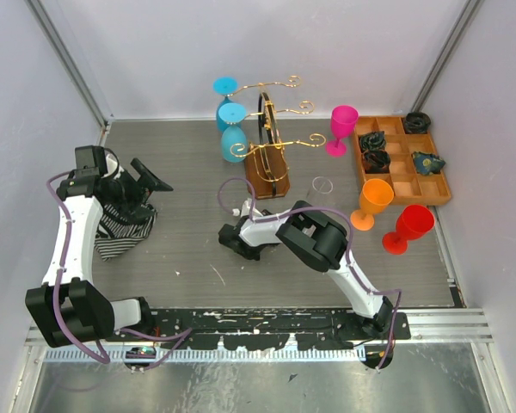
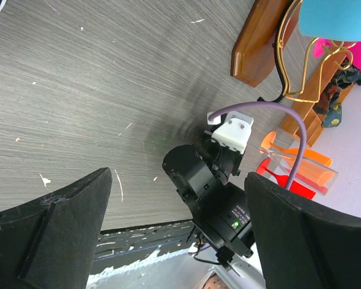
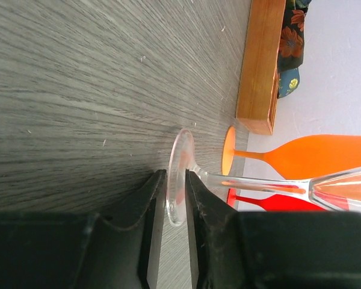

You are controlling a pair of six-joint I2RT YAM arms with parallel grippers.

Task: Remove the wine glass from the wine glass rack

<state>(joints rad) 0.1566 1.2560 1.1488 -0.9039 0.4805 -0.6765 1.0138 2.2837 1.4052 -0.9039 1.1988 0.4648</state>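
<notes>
The wine glass rack [image 1: 275,116] of gold wire on a brown wooden base [image 1: 267,172] stands at the table's back middle, with two blue glasses [image 1: 233,142] hanging on its left arms. A clear wine glass [image 1: 322,184] stands upright, right of the rack and off it. My right gripper [image 3: 175,176] is shut on the glass's round foot [image 3: 177,180], one finger above and one below, just over the table. In the top view its fingers are hidden under its own arm. My left gripper [image 1: 148,179] is open and empty at the left [image 2: 177,235].
A pink glass [image 1: 342,126], an orange glass [image 1: 375,200] and a red glass [image 1: 410,226] stand to the right. An orange-brown compartment tray [image 1: 394,182] sits at the back right. A striped cloth [image 1: 120,228] lies under the left arm.
</notes>
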